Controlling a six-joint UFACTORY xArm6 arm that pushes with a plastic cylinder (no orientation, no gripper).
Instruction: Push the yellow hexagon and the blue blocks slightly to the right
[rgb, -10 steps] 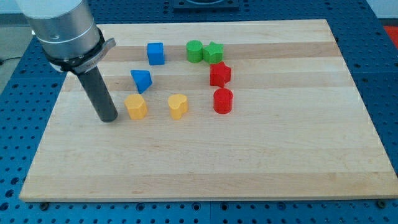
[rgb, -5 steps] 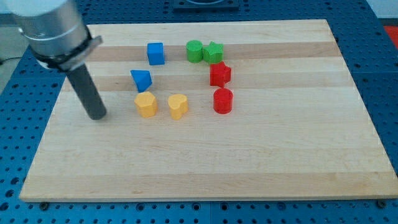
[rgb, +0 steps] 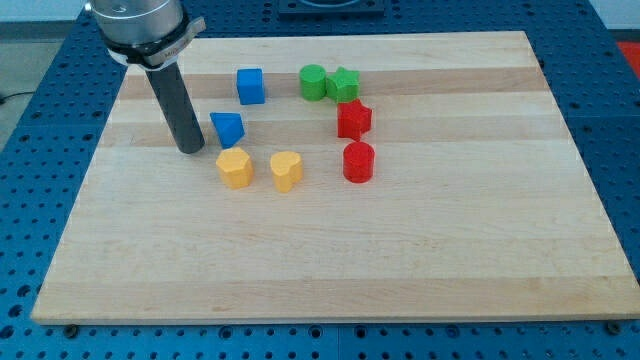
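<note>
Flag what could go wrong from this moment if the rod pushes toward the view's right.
My tip sits just left of the blue triangular block, slightly below its centre; an off-centre push could spin it rather than slide it.

The yellow hexagon lies just below and right of that block, so it may get clipped and nudged toward the yellow heart.

The blue cube lies well above the tip's line; a straight push would probably miss it.

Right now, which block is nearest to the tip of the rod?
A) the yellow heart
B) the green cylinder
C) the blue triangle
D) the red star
C: my tip stands just at the view's left of the blue triangle, closer than any other block.
</note>
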